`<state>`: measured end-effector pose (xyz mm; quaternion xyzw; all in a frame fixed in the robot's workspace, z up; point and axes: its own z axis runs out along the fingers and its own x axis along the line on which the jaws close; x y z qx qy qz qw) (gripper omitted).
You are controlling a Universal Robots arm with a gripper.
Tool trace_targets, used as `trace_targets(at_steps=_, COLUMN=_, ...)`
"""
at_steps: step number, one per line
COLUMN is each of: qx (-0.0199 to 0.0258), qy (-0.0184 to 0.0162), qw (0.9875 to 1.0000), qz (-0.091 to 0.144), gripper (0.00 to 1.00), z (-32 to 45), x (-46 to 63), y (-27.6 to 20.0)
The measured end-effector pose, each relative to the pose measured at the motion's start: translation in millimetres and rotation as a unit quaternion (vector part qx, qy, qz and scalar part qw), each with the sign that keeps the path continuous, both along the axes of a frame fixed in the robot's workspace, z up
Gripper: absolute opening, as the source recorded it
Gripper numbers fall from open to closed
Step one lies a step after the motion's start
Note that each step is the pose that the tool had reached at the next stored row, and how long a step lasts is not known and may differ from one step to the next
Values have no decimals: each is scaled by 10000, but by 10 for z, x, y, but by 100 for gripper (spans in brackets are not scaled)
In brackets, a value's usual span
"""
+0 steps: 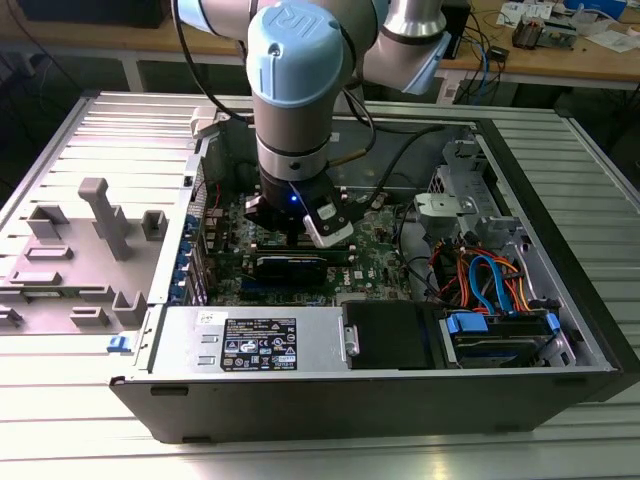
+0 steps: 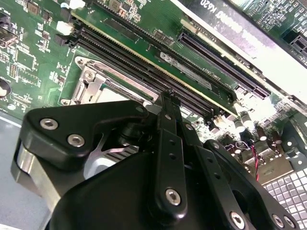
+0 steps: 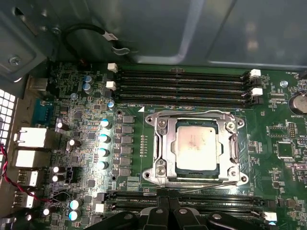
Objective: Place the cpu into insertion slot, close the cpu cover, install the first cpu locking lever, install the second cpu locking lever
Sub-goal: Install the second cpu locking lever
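In the first wrist view the cpu (image 3: pixel 196 144), a square chip with a dull silver top, lies flat in the insertion slot (image 3: pixel 160 171). The cpu cover (image 3: pixel 164 139), a silvery frame with a square window, is down around it. Thin wire levers run along the frame's edges; I cannot tell whether they are latched. My gripper (image 3: pixel 169 205) hovers just beside the socket, over the nearer memory slots, fingers together with nothing between them. The second wrist view has the gripper (image 2: pixel 167 96) close above the socket's corner (image 2: pixel 88 88). In the exterior view the gripper (image 1: pixel 295 235) reaches down into the open case.
Long black memory slots (image 3: pixel 182 81) flank the socket on two sides. A black graphics card (image 1: pixel 290 265) lies next to the gripper. The power supply (image 1: pixel 260 345) and a drive bay with blue cables (image 1: pixel 495 290) fill the case's near side. Grey fixtures (image 1: pixel 100 220) stand at the exterior view's left.
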<state>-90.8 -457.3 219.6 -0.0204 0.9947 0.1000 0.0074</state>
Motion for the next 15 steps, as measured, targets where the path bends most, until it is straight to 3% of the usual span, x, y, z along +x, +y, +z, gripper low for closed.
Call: trace_targets(at_steps=15, qx=2, qy=0, qw=10000, qz=0, gripper=11, z=-1, x=0, y=0)
